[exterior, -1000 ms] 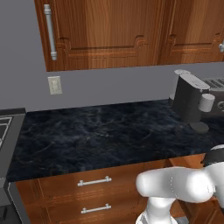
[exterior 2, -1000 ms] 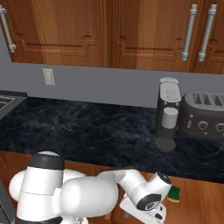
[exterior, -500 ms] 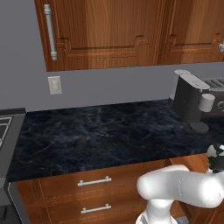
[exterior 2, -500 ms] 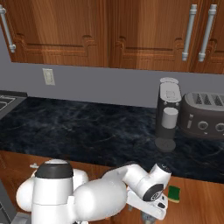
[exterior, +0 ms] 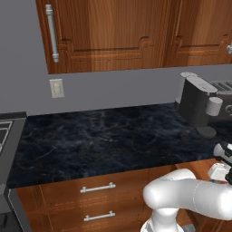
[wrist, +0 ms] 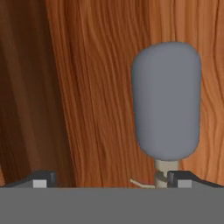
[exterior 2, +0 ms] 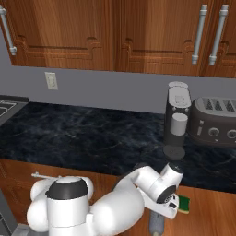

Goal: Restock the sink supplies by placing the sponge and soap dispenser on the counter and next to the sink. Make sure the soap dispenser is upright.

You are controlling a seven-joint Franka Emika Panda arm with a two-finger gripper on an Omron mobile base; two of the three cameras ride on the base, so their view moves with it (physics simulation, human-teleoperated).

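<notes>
The hand [wrist: 111,181] stands wide open and holds nothing; its two dark fingertips [wrist: 40,178] sit far apart at 6 o'clock of the hand view, pointing at a wood surface [wrist: 87,87]. The grey soap dispenser [wrist: 166,100] lies along that wood at 3 o'clock, its pale neck just beside the right fingertip; I cannot tell if they touch. In the right base view the hand hangs below the front edge of the desk [exterior 2: 92,133], the dispenser beneath it and the green sponge [exterior 2: 184,203] just beside it at 3 o'clock. The black desk top is broad and bare at 9 o'clock; a coffee machine [exterior 2: 177,117] and toaster [exterior 2: 214,122] crowd its 3 o'clock end.
</notes>
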